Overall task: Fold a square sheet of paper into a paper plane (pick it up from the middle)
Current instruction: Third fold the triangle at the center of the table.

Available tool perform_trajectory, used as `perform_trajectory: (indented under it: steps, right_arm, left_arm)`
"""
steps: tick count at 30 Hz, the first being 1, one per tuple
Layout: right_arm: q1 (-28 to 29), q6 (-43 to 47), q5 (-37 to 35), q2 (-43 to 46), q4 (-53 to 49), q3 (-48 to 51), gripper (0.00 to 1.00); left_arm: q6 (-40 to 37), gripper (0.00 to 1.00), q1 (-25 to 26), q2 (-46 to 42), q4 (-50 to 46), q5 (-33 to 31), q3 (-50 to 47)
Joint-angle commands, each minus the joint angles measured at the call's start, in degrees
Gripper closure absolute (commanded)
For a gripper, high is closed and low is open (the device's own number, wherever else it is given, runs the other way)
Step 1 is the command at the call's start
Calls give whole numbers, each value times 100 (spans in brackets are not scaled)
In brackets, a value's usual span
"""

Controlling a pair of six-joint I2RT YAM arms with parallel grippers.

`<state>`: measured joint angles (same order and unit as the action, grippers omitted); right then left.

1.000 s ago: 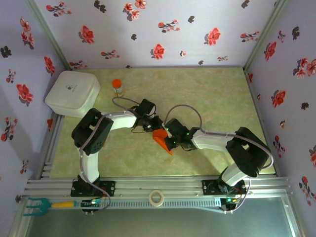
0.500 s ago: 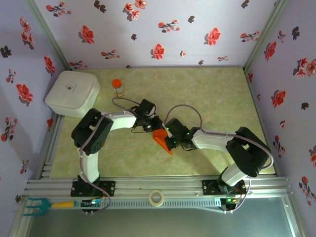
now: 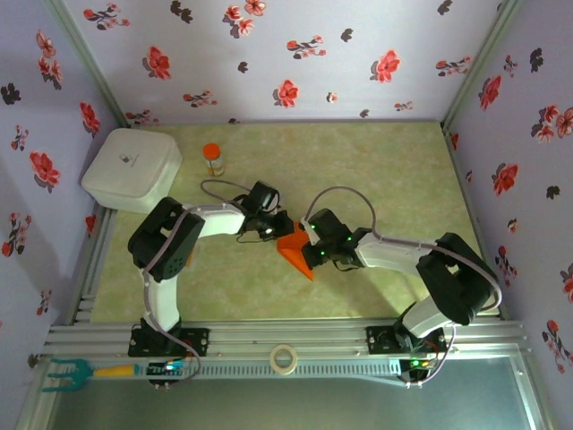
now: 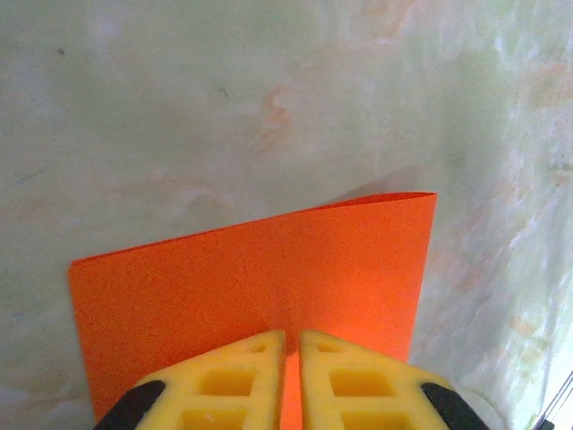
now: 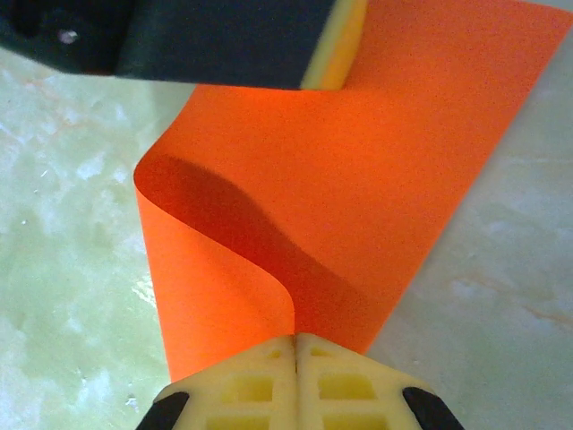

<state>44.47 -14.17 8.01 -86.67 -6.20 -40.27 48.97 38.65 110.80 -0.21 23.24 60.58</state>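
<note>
On the table [image 3: 403, 170], holding the curled orange paper [image 3: 294, 253]: left gripper [image 3: 281, 230] pressing down at its 11 o'clock edge, right gripper [image 3: 308, 248] pinching tight at 3 o'clock.

You see the thin bright orange sheet of paper [image 3: 294, 248], plain and unmarked, near the middle of the green table [image 3: 403, 170]; it curls over itself in a soft, uncreased loop.
</note>
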Motion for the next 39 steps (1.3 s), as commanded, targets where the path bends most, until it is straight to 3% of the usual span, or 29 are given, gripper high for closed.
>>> perform_trajectory:
  steps: [1,39]
  right_arm:
    - [-57,-78,105,21,14,61,100]
    - [-74,-67,131,-391,-37,-80,100]
  left_arm:
    - [22,87,-44,-46,-173,-16,-141]
    - [-76,87,-51,-96,-349,12,167]
